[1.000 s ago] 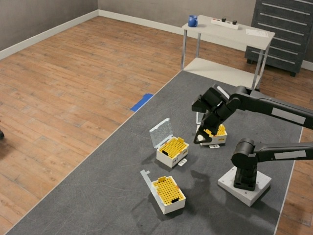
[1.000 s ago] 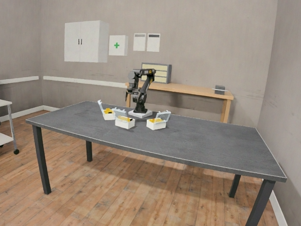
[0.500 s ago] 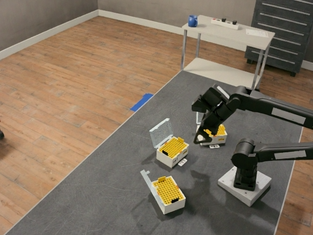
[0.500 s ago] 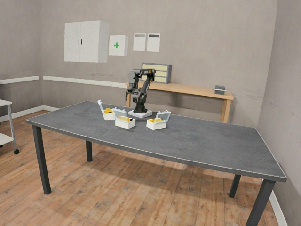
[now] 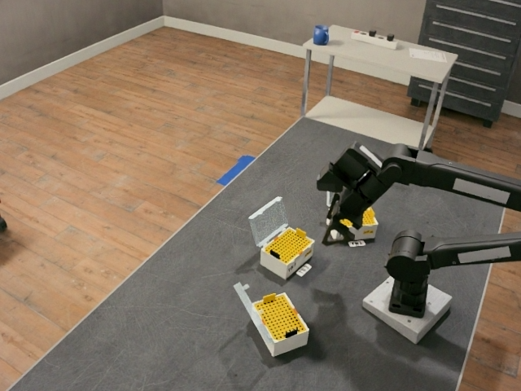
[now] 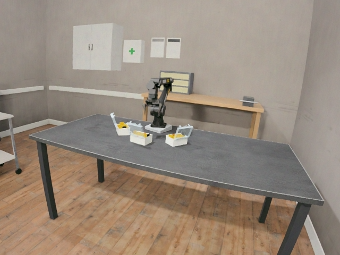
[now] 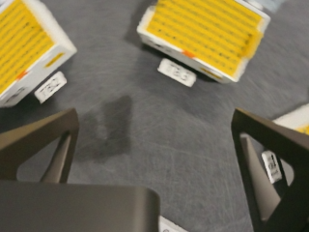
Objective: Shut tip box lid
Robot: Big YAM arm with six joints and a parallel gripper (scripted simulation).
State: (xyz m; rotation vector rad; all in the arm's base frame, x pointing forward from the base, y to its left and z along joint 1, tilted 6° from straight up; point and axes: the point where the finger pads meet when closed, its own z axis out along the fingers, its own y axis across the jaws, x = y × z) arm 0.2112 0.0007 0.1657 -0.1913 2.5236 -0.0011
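Note:
Three white tip boxes with yellow racks stand flat on the grey bench, all lids open. TB2 (image 5: 281, 322) is the nearest box, its lid (image 5: 248, 309) leaning back to the left. It also shows at the upper left of the wrist view (image 7: 26, 48) with its tag (image 7: 50, 87), and at the right in the exterior view (image 6: 177, 138). TB3 (image 5: 287, 251) stands in the middle, also seen in the wrist view (image 7: 205, 34). TB1 (image 5: 362, 225) lies partly hidden under the arm. My gripper (image 5: 334, 222) is open and empty. It hovers above the bench beside TB1, apart from TB2; the wrist view (image 7: 154, 121) shows bare bench between its fingers.
The arm's white base (image 5: 407, 306) stands to the right of TB2. A white side table (image 5: 378, 54) and a dark drawer cabinet (image 5: 475, 54) stand beyond the bench's far end. The bench's left edge runs well away from TB2's lid side.

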